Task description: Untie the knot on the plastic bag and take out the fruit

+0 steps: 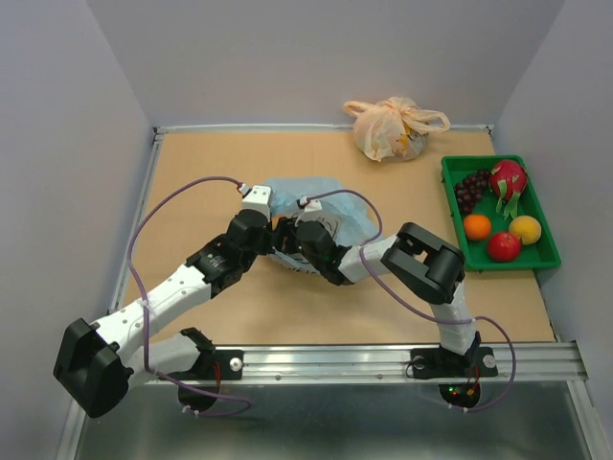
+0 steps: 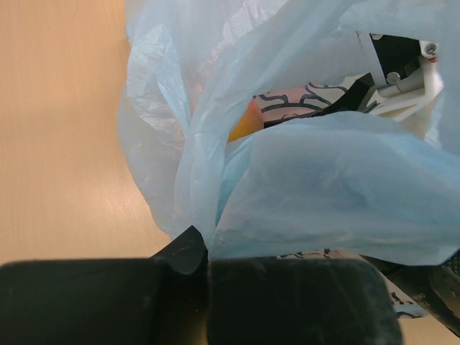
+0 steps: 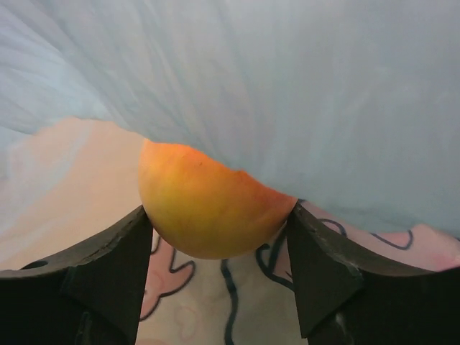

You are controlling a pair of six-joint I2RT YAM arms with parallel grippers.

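Plain grey walls [image 1: 287, 57], tan tabletop [image 1: 201, 158], metal front rail [image 1: 326, 360].

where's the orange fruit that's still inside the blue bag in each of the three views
Top external: a small orange patch between the two grippers; the plastic bag and both wrists cover the rest.
Left wrist: the fruit is an orange sliver in the bag's opening, left of centre.
Right wrist: centre of the picture, between the fingers of the right gripper.
Shared landmark: the bag's light blue film, seen in all three.

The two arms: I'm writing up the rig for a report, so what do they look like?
The left arm and right arm match: white tube links, bulky black joint housings, and a thin purple cable looping along each. Their jaws are matte black and blocky.
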